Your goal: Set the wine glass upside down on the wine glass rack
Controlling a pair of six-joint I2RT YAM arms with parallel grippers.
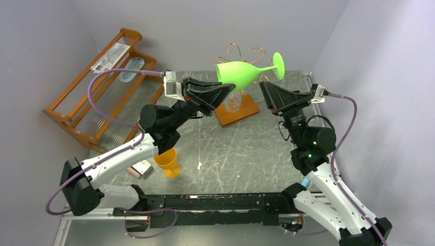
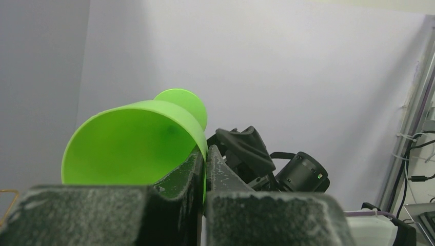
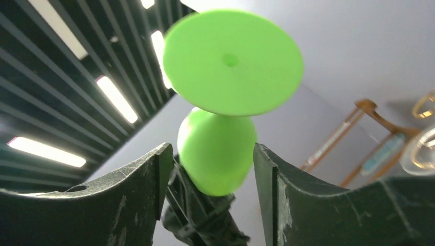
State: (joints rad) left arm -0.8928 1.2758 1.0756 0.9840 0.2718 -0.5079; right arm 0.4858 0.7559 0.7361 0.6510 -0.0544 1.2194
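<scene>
Green plastic, the wine glass [image 1: 241, 73] hangs in the air above the table [image 1: 246, 154], just in front of the gold wire wine glass rack [image 1: 237, 49]. It lies on its side. Its long axis runs nearly level from left to right, with the bowl's mouth toward the left arm and the round foot [image 3: 231, 61] tipped a little upward toward the right arm. The left gripper [image 1: 228, 88] carries it: in the left wrist view the jaws are clenched on the bowl's wall at the rim [image 2: 204, 159], one finger inside and one outside. The right gripper [image 1: 263, 84] sits just beside the stem end. Its wrist view looks straight along the glass [image 3: 215, 143], and the jaws are spread wide, flanking the stem with a clear gap on each side and gripping nothing. The right arm is therefore the nearer one to the stem and foot. Judging from this, the coming move turns on that alignment, closing on the narrow stem between bowl and foot so the glass can be turned foot-up toward the curled arms.
</scene>
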